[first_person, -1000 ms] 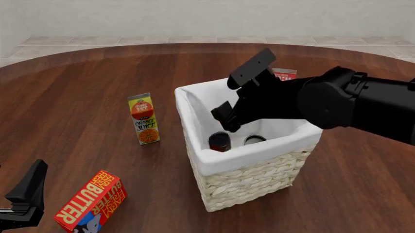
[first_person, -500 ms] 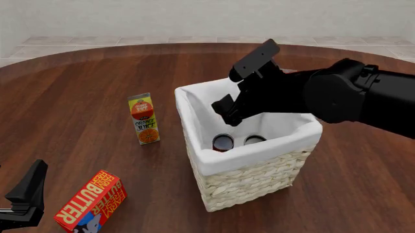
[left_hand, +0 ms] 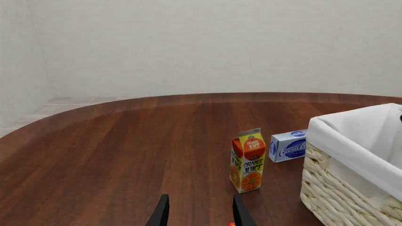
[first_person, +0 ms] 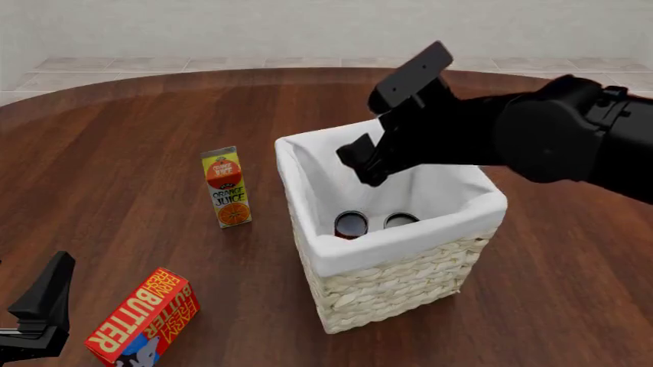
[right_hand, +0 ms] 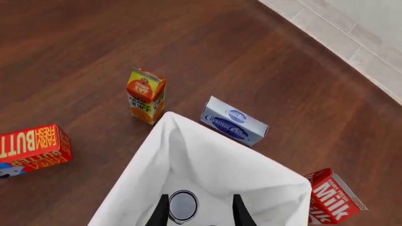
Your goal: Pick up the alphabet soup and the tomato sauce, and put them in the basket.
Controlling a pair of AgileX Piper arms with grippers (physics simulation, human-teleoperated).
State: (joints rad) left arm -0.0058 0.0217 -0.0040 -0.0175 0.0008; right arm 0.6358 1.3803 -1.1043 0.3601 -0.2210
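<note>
Both cans stand inside the basket (first_person: 408, 271) — tomato sauce (first_person: 351, 224) beside alphabet soup (first_person: 400, 220). Right gripper (first_person: 393, 122) hangs above the opening, fingers apart, empty. Left gripper (left_hand: 197, 215) sits low, fingers parted, empty. Advised: withdraw straight up — clear the cloth rim.

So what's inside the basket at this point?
Inside the basket, two can tops show side by side at the bottom: the tomato sauce with its dark top and the alphabet soup. Their labels are hidden by the white lining.
</note>
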